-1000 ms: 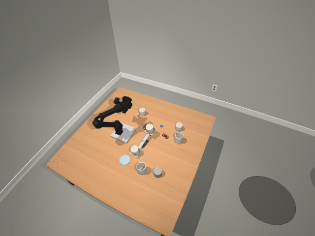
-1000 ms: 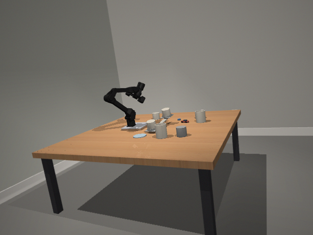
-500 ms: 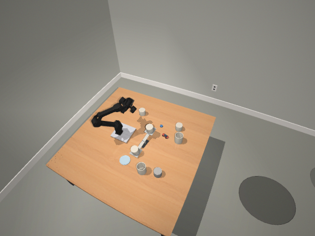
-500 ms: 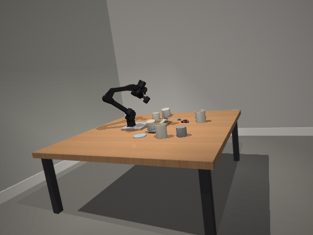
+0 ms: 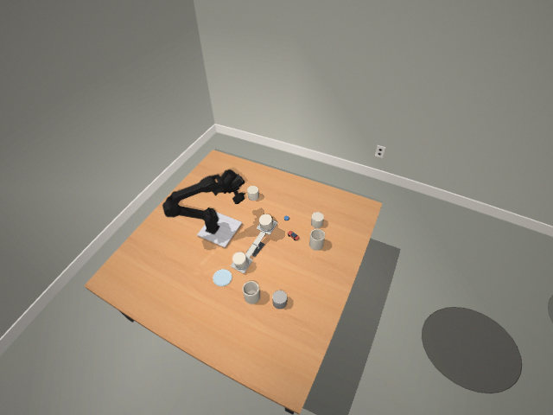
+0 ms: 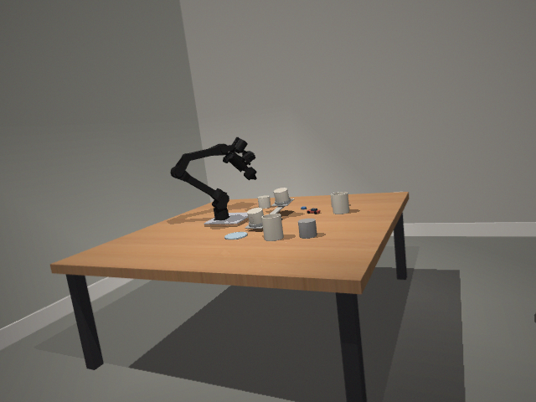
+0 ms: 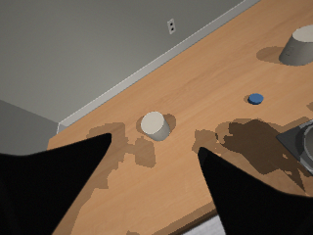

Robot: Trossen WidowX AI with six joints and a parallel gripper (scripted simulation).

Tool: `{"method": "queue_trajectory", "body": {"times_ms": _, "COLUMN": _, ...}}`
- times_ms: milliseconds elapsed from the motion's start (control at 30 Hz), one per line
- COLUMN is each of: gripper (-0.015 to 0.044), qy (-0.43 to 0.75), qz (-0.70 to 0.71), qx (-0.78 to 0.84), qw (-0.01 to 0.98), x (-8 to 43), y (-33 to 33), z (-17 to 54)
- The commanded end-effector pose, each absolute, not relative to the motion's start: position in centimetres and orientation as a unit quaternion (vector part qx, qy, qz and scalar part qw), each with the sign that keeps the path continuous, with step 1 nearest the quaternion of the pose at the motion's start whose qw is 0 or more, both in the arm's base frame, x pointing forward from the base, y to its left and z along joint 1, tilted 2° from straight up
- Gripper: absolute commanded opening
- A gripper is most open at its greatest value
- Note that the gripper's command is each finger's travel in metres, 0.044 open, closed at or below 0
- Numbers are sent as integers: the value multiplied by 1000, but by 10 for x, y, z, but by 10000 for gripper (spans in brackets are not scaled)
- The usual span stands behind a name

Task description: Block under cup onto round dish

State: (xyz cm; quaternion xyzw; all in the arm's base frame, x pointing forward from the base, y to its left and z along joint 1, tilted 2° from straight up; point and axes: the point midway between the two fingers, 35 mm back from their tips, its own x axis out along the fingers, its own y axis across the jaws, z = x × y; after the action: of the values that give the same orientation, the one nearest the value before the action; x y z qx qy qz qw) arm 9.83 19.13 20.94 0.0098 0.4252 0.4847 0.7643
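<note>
The arm is matt black throughout — slim, straight links between chunky, rounded joint housings. Near the wrist the shapes turn blocky, with stubby cylindrical lumps. The end effector is black too — its two fingers, seen from the wrist, are smooth, broad wedges tapering to narrow, blunt tips. Any screws or markings are too small to tell.
</note>
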Motion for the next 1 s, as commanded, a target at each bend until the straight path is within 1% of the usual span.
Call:
{"method": "queue_trajectory", "body": {"times_ms": 0, "gripper": 440, "qy": 425, "qz": 430, "qx": 14, "qw": 796, "x": 113, "y": 178, "z": 212}}
{"method": "queue_trajectory", "body": {"times_ms": 500, "gripper": 440, "qy": 416, "qz": 189, "qx": 18, "qw": 889, "x": 158, "y": 104, "z": 219}}
{"method": "queue_trajectory", "body": {"times_ms": 967, "gripper": 440, "qy": 382, "qz": -44, "qx": 15, "qw": 923, "x": 168, "y": 22, "z": 238}}
